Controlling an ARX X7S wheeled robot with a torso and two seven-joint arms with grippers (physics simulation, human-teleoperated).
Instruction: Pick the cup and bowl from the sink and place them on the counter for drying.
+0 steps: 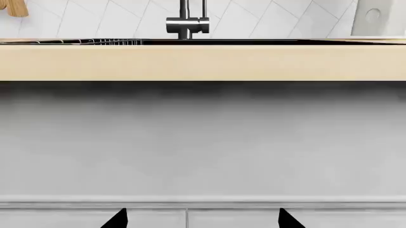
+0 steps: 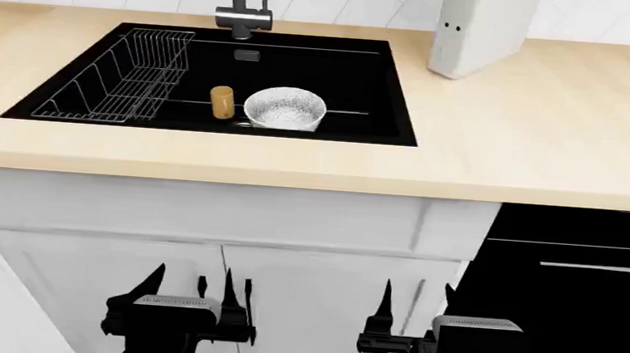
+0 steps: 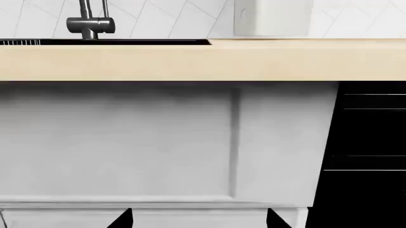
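Observation:
In the head view the black sink (image 2: 377, 81) is set into the beige counter (image 2: 518, 132). The tan cup (image 2: 221, 102) stands upright in the basin, just left of the speckled white bowl (image 2: 284, 108). Both arms hang low in front of the white cabinet doors, well below the counter's edge. My left gripper (image 2: 192, 287) is open and empty, and so is my right gripper (image 2: 416, 301). Each wrist view shows the counter's front edge (image 1: 203, 61) (image 3: 203, 59) and the fingertips (image 1: 117, 219) (image 3: 123, 218) wide apart; cup and bowl are hidden there.
A wire rack (image 2: 116, 79) fills the sink's left side and a dark faucet (image 2: 246, 9) stands behind it. A white appliance (image 2: 475, 29) sits on the counter at the back right. A black oven front (image 2: 574, 278) lies to the right of the cabinets.

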